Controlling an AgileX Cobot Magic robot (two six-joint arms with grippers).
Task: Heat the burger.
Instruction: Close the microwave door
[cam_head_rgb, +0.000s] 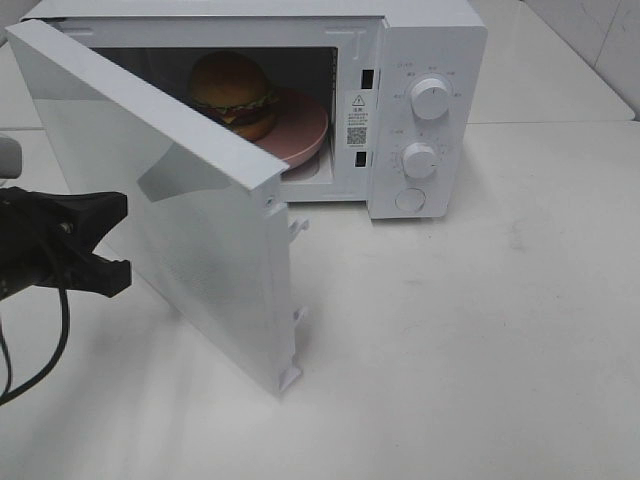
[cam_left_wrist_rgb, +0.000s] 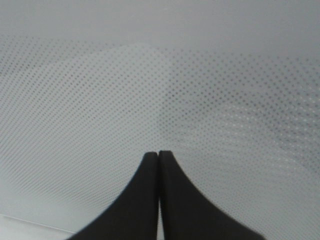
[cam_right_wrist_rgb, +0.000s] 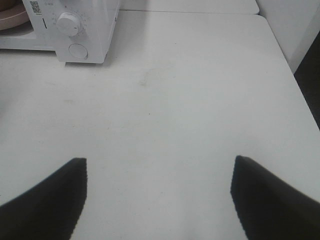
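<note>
Microwave door (cam_head_rgb: 170, 190) hangs open, left gripper (cam_left_wrist_rgb: 159, 155) pinched shut beside it, right gripper (cam_right_wrist_rgb: 160, 162) spread empty over the table (cam_right_wrist_rgb: 200, 100), while the burger (cam_head_rgb: 233, 92) (soft, light, probably quick to topple) sits inside on a pink plate (cam_head_rgb: 308, 125), best moved by that plate's rim.

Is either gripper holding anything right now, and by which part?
Nothing is held. The left gripper is shut empty facing the microwave door; the right gripper is open above the table.

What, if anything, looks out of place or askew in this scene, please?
The pink plate inside the open microwave seems flat, and the burger sits upright on it. Nothing looks spilled or damaged.
</note>
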